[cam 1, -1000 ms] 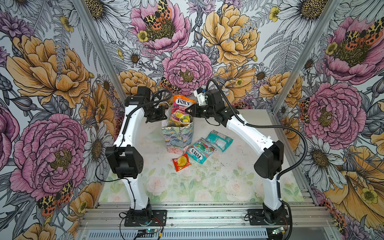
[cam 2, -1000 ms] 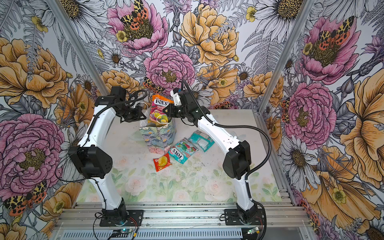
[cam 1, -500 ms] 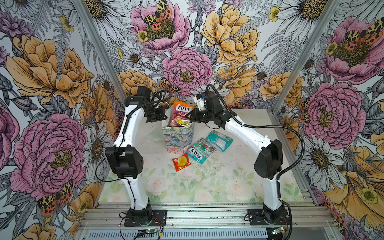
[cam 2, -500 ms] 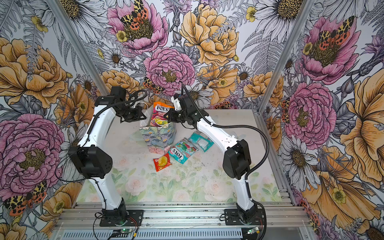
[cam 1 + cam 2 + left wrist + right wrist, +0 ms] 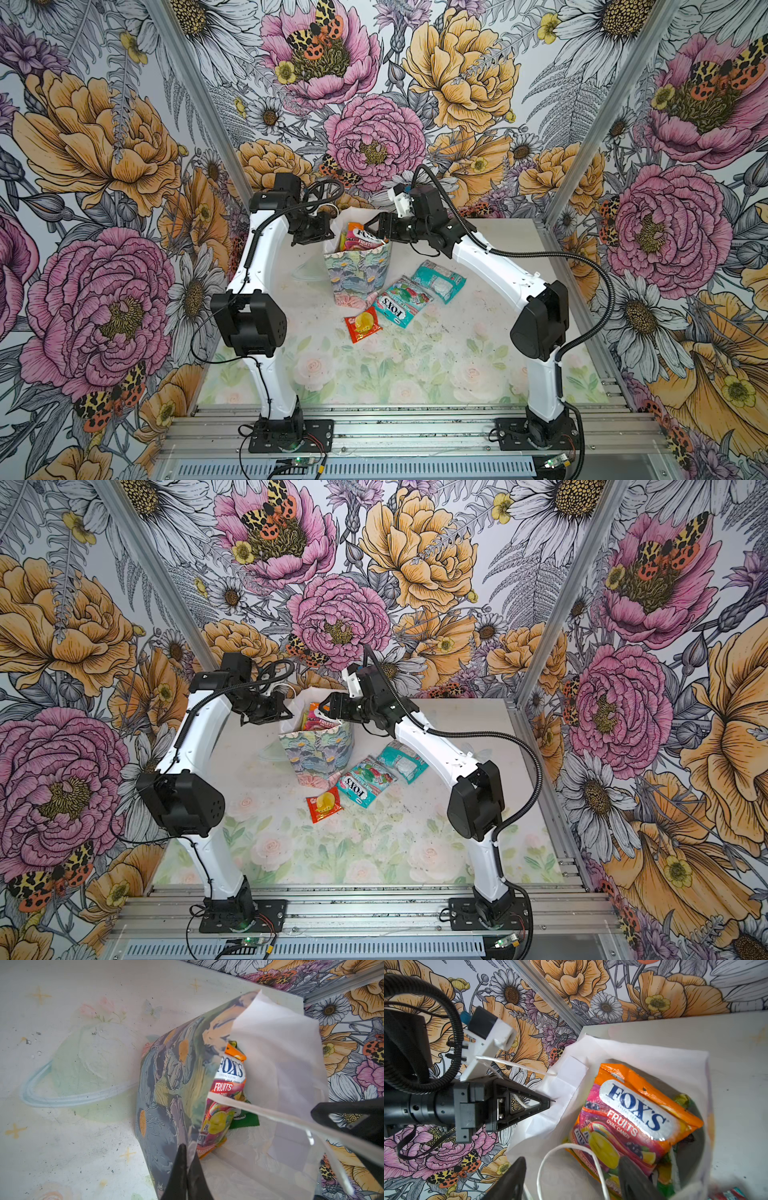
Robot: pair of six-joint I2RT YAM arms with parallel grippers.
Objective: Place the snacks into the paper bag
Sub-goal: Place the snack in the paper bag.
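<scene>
Right wrist view showed the right hand (image 5: 572, 1160) spread apart over the paper bag (image 5: 566, 1076), orange FOX'S packet (image 5: 633, 1109) inside; left hand (image 5: 188, 1153) pinched shut on its rim; three snacks (image 5: 401, 301) lay on the desk (image 5: 415, 374)

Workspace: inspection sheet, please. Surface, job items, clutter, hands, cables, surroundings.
Surface: pale floral table, dark specks.
Job's things: paper bag upright; orange FOX'S packet inside, others under it; red packet, teal FOX'S packet and teal-white packet lie outside, beside it.
Clutter: nothing seen.
Hands: left hand shut on bag rim; right hand open over bag mouth, holding nothing.
Cables: black conduit arcs off right arm; loop at left wrist.
Surroundings: floral wallpaper, aluminium posts.
</scene>
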